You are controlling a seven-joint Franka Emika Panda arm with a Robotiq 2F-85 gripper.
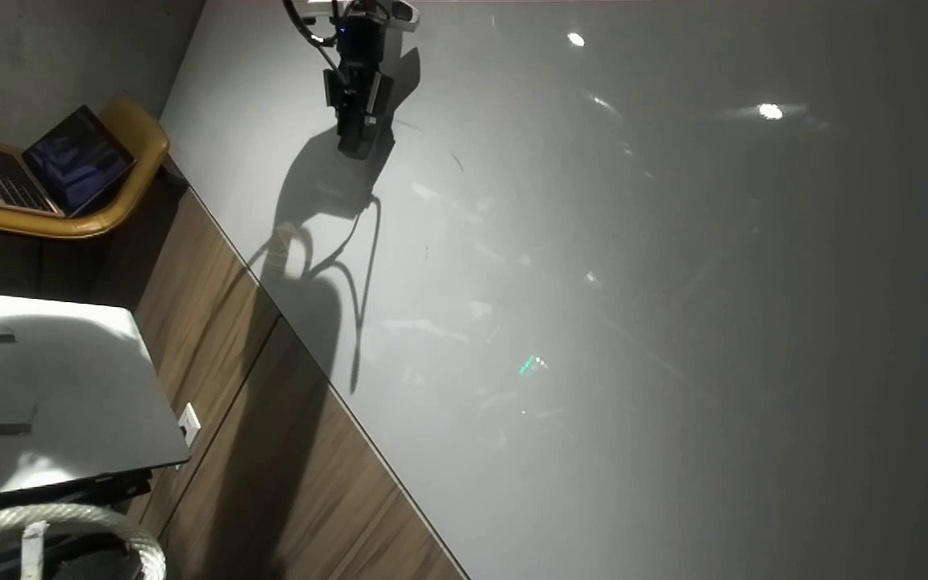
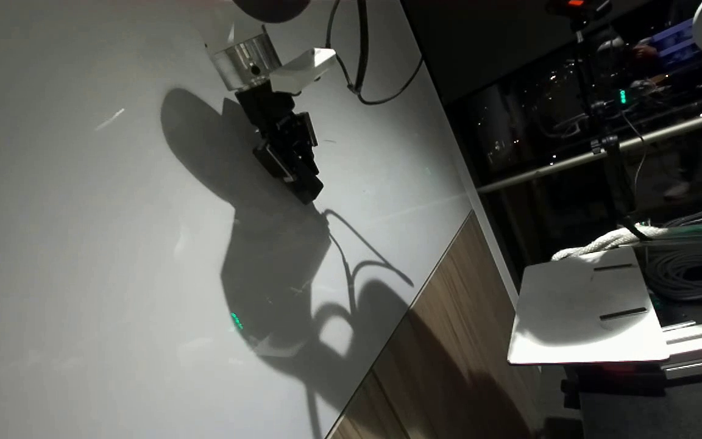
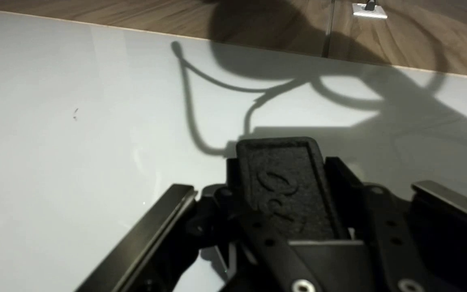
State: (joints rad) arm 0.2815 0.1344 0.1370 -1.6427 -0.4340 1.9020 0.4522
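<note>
A black, felt-like rectangular block with raised lettering (image 3: 286, 190) sits between the fingers of my gripper (image 3: 284, 174), which press on its two long sides. Its far end sticks out past the fingertips. In both exterior views the gripper (image 1: 358, 101) (image 2: 290, 149) and the dark block (image 1: 356, 143) (image 2: 308, 189) hang over a glossy white surface (image 1: 593, 322) (image 2: 113, 274) (image 3: 75, 162). Whether the block touches that surface I cannot tell. Short thin dark marks (image 3: 75, 114) show on the white, and a broad arm shadow falls across it.
Wood-grain panelling (image 1: 287, 451) (image 2: 442, 366) (image 3: 136, 16) borders the white surface, with a white wall outlet (image 1: 188, 423) (image 3: 369, 11) on it. An open laptop (image 1: 77, 161) rests on a tan chair (image 1: 130, 129). A pale flat panel (image 1: 53, 387) (image 2: 588, 305) stands near coiled rope and cables.
</note>
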